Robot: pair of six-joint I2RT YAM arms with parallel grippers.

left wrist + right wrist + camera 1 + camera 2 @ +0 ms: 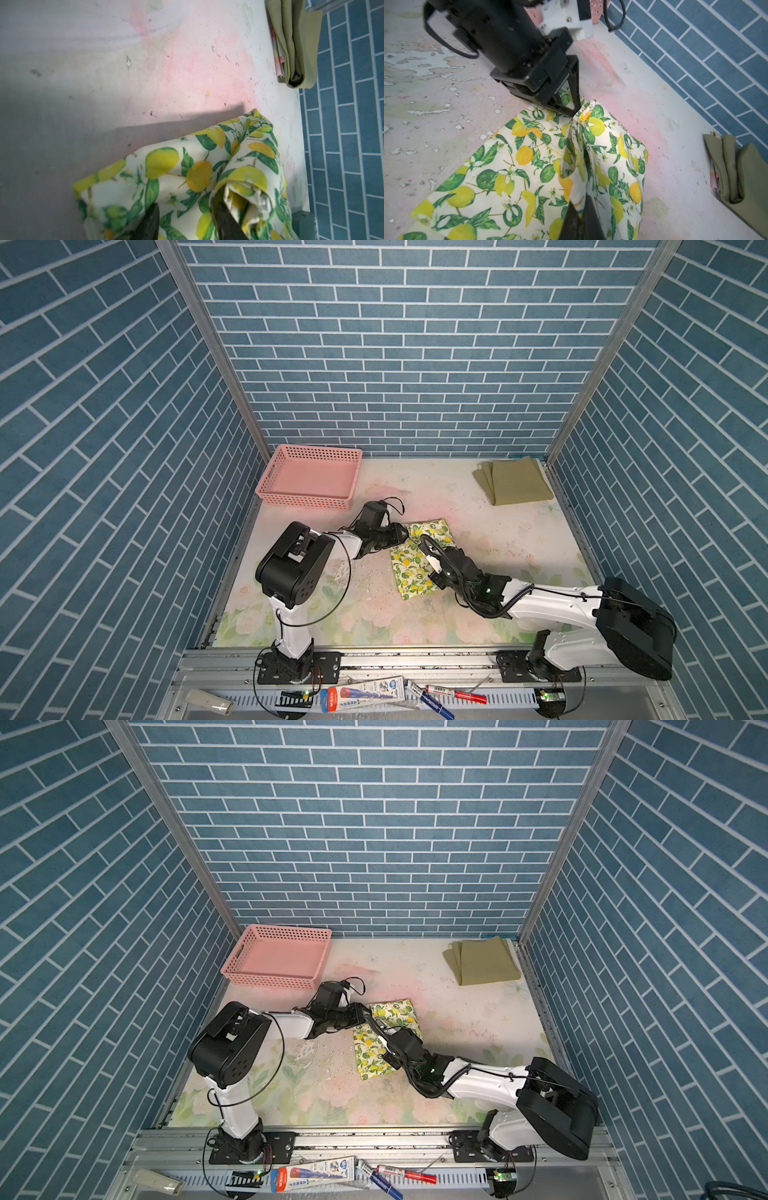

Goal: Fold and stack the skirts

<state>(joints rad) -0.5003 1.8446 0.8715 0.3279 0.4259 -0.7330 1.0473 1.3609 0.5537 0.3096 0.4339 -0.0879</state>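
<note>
While the lemon skirt point(409, 572) lies part-folded at the middle of the table point(498, 539), the two arms are stationed with their grippers close together: the left gripper point(404, 533) at the far-left end, the right gripper point(579, 209) just beside it, toward the middle of the cloth. Right gripper: jaws closed on a raised ridge of the lemon cloth, which in the right wrist view runs from its fingertips toward the left gripper; judged purpose, to hold the crease line straight. Left gripper: jaws stand apart in the left wrist view, with flat print showing between the fingers point(150, 220) and a rolled fold just beside one of them; no clamp on cloth is evident, and I judge this end to be free. Olive skirt point(519, 483) lies folded at the far-right corner, well apart from the work; the floral skirt point(278, 62) shows only as a pastel edge under it, so it appears to form the base of the stack. Corner placement judged deliberate, leaving the middle for folding. Pink basket point(305, 501) stands at the far left and plays no evident part. Assessment: two of three stacked, last fold under way. Risk noted: the ridge may spring open or drag askew when released, leaving a loose bundle to carry across
</note>
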